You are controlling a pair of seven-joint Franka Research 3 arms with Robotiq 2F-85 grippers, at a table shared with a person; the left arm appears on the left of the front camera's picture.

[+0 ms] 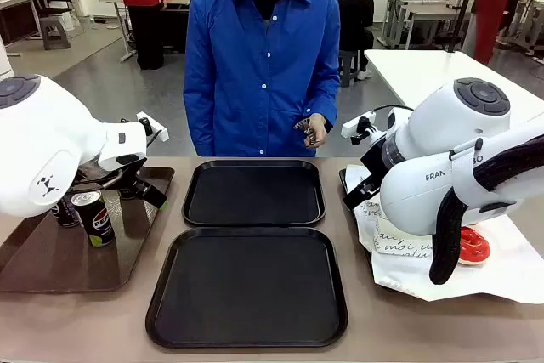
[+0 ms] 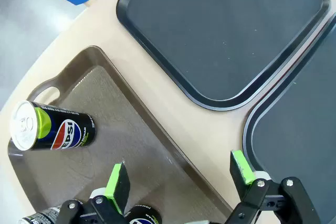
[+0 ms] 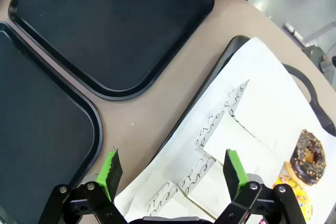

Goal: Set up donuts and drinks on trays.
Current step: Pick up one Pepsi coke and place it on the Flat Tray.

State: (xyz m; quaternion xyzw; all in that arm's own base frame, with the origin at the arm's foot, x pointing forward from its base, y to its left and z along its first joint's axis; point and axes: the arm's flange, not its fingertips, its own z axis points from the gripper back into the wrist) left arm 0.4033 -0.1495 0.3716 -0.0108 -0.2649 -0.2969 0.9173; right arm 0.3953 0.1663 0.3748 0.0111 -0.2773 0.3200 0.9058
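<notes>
I see both trays [image 1: 253, 195] bare: nothing placed yet. Cans [image 1: 92, 217] sit on brown tray [image 1: 34, 254], donuts [image 3: 308, 157] on paper [image 3: 262, 103]. Left gripper [image 2: 178, 170] and right gripper [image 3: 172, 165] spread apart, empty.

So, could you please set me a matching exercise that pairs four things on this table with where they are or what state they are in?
Things:
1 Pepsi can
2 chocolate-topped donut
3 left hand
4 far black tray

Descriptions:
A open, holding nothing
B directly in front of the person
C on the white paper
D on the brown tray

Pairs: 1-D, 2-C, 3-A, 4-B.
</notes>
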